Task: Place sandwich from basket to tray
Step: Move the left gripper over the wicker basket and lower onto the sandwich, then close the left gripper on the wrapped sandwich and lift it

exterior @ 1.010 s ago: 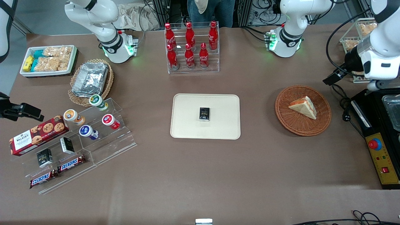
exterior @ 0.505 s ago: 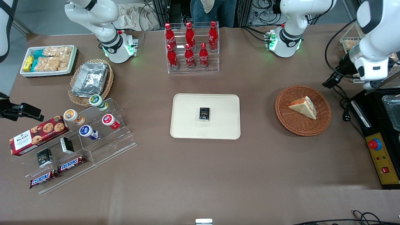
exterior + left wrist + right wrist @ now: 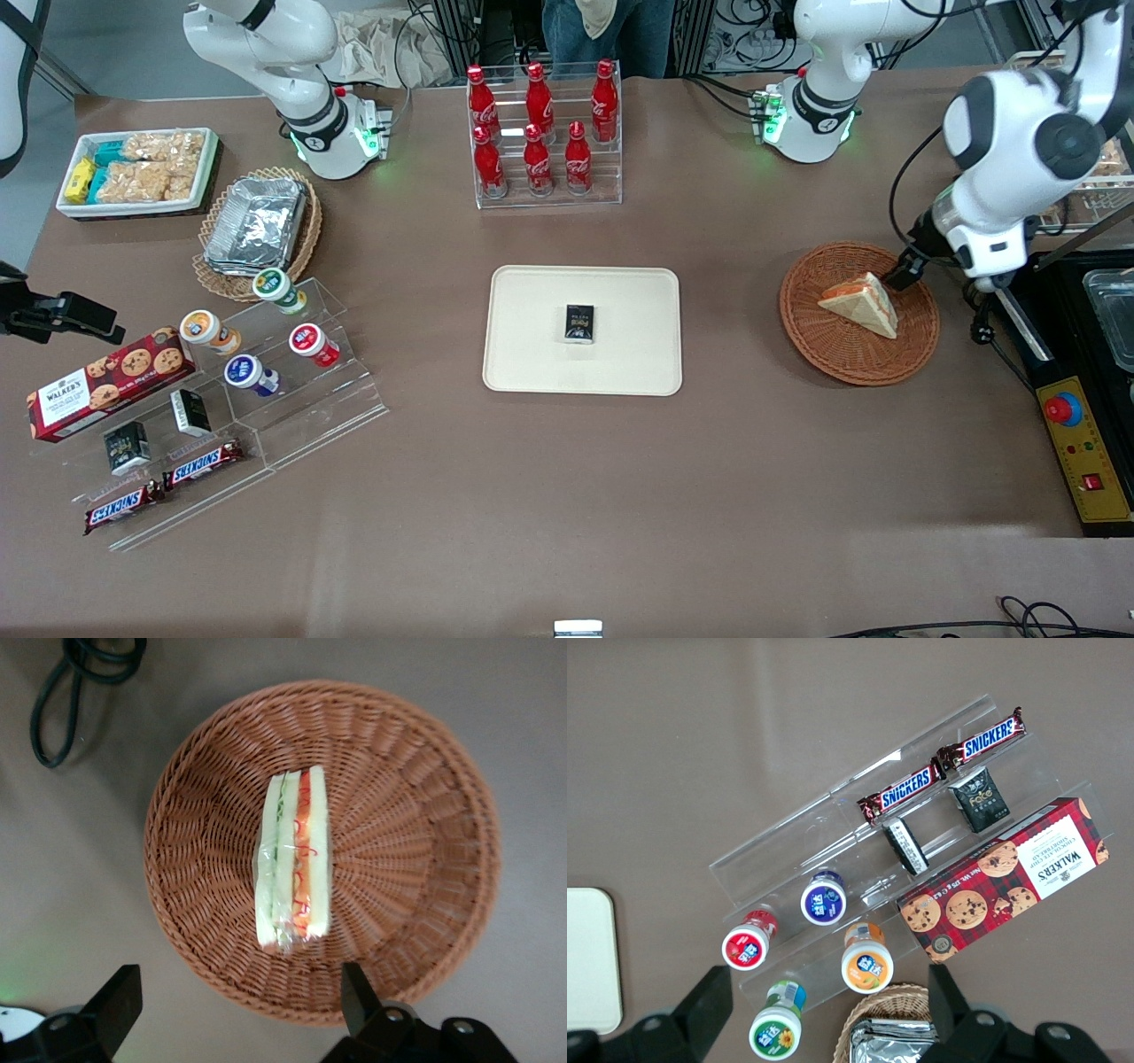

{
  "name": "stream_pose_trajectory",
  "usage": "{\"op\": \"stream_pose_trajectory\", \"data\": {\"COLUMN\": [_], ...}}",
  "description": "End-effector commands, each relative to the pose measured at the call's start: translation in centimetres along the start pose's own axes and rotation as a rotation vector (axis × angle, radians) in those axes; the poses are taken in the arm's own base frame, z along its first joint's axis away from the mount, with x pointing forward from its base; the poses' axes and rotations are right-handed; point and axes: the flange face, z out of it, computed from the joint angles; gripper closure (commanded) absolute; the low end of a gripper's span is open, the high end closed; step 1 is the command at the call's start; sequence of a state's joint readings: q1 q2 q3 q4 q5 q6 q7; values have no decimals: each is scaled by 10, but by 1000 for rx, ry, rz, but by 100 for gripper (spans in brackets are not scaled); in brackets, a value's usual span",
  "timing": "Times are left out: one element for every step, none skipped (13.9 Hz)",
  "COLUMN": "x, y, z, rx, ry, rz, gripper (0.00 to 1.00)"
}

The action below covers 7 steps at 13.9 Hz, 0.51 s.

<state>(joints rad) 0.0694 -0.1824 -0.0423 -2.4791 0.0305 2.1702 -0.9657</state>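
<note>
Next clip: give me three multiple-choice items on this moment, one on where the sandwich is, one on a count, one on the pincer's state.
1. Where is the sandwich?
A. on the tray
B. in the basket
C. on the bare table

2. How many red bottles stand in the clear rack?
A. four
B. six
C. eight

3. What is the pincer doing?
A. open above the basket
B. shut on the sandwich
C. resting on the tray

Key: 1 B, it lies on the woven floor of the basket. 2 B, the red bottles stand in two rows of three. 3 A, the wrist view shows its fingers spread wide, clear of the sandwich.
</note>
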Motion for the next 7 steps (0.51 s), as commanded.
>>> {"op": "stream_pose_trajectory", "data": {"x": [6, 5, 6, 6, 6, 6, 6], "y": [4, 6, 9, 11, 12, 14, 14], "z": [39, 56, 70, 83, 92, 101, 106], "rx": [2, -12, -27, -26, -30, -30, -24], "ry": [12, 17, 22, 18, 18, 15, 10], "rz": [-33, -52, -74, -76, -76, -76, -75], "gripper": [0, 0, 0, 0, 0, 0, 0]}}
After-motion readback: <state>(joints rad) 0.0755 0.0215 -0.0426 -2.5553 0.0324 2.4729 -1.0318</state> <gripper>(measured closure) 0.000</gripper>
